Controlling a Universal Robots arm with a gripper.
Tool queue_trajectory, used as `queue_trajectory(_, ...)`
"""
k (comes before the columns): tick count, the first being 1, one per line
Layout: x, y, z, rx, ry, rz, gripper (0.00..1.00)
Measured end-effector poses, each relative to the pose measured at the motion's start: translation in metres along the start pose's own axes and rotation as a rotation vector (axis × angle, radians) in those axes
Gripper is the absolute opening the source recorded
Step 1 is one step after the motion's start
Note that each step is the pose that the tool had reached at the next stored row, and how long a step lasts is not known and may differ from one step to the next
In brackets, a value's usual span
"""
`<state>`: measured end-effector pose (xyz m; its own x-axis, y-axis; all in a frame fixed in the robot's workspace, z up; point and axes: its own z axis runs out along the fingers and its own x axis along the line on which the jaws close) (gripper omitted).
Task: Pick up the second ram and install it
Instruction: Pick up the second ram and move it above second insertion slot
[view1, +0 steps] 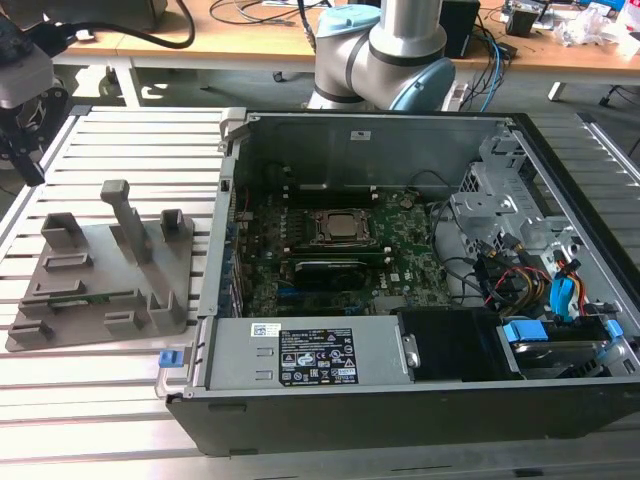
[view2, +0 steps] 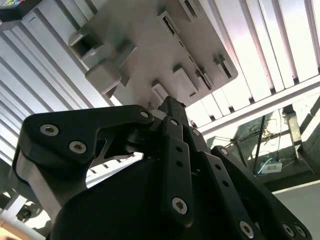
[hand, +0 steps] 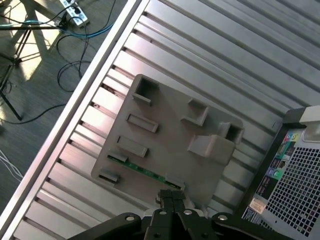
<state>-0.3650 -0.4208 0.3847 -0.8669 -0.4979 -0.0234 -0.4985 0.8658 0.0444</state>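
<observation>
The second ram (hand: 142, 170), a thin green stick, lies on edge in a slot of the grey holder tray (hand: 170, 127). In the exterior view the ram (view1: 92, 297) shows as a faint green line near the tray's (view1: 100, 320) front. My gripper (hand: 173, 199) hovers well above the tray with its black fingertips pressed together and nothing between them. In the second wrist view the gripper (view2: 170, 106) points down at the tray (view2: 150, 45). In the exterior view the gripper (view1: 28, 160) hangs at the far left, beyond the tray.
An open computer case (view1: 400, 400) stands on the exterior view's right of the tray, with the big green motherboard (view1: 400, 275) inside. The slatted metal table (view1: 100, 400) carries both. Cables lie on the floor (hand: 30, 85) past the table edge.
</observation>
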Motion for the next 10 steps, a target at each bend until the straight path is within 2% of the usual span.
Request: queue_trajectory(10, 0.0, 0.0, 0.0, -0.0014, 0.0025, -0.056, 0.11)
